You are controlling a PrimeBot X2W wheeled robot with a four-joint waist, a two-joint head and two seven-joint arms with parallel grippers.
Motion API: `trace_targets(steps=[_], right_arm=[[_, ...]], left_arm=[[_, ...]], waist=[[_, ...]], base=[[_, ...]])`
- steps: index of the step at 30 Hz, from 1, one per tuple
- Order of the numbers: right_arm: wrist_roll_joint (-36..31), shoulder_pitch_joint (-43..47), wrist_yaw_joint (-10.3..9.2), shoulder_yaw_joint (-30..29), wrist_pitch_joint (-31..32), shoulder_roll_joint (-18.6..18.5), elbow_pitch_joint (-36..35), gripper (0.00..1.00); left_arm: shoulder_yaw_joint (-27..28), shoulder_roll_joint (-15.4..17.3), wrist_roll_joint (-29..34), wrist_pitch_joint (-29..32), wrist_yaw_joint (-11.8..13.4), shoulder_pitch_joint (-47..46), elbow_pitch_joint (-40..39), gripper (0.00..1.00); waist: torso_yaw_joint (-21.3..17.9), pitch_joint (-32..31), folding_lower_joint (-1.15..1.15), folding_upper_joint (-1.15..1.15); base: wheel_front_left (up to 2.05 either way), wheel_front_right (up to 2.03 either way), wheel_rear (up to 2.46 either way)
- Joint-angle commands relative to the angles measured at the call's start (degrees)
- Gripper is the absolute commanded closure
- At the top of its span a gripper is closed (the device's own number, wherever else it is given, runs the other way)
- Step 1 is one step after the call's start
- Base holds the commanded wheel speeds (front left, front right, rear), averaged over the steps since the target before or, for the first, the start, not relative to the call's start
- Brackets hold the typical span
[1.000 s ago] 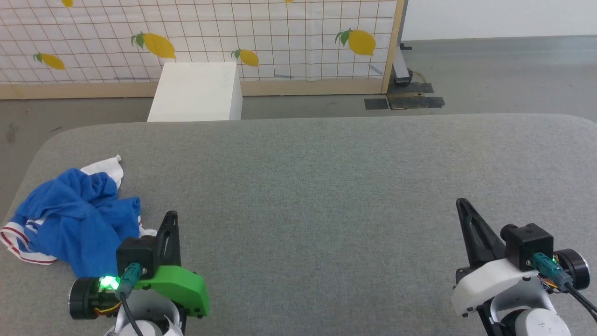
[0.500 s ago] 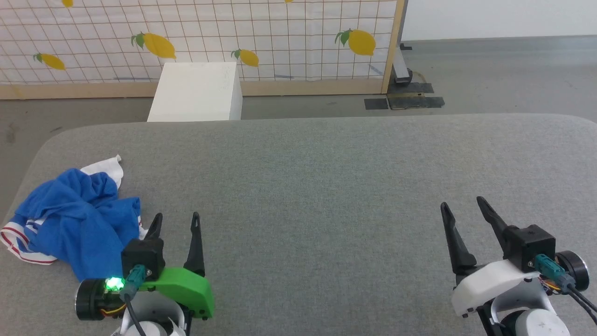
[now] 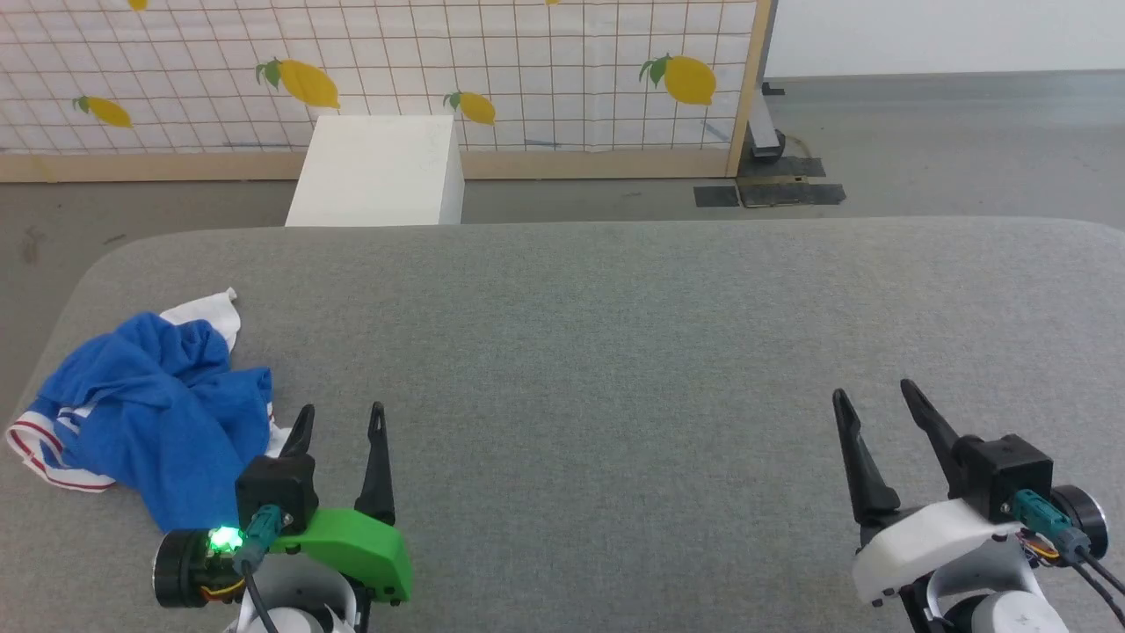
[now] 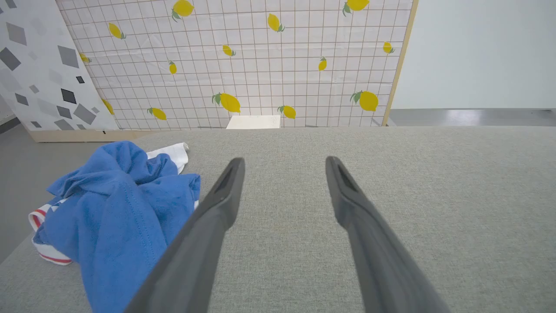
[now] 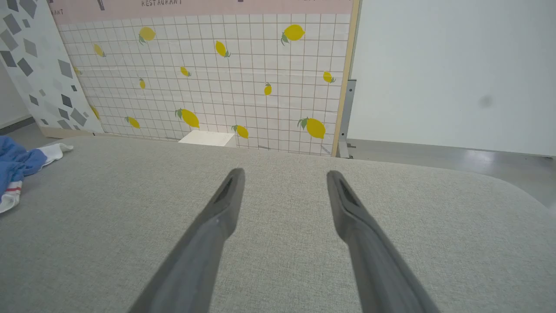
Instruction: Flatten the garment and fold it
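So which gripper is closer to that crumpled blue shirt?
The left one. The left gripper sits open right beside the shirt, on its right side; the right gripper, also open, is far across the grey surface.

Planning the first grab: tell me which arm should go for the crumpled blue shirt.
Left. The left gripper is right beside the blue shirt, jaws open and empty. The right gripper, equally open, is far across the grey padded surface, well apart from the shirt.
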Motion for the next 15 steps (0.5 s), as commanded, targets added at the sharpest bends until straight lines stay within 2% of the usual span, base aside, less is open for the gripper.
trace_targets(steps=[1,15], right_arm=[[0.6,0.9,-0.02,0.0,-0.7,0.0,0.3,0.0],[1.9,1.4,-0.03,0.4,-2.3,0.0,0.8,0.0]], left_arm=[[-0.2,-0.1,-0.8,-0.6,0.5,0.1,0.3,0.0],[0.0,-0.1,-1.9,-2.2,1.4,0.6,0.9,0.0]], waist=[[0.4,0.0,0.0,0.0],[5.7,0.4,0.0,0.0]], base=[[0.0,0.0,0.0],[0.0,0.0,0.0]])
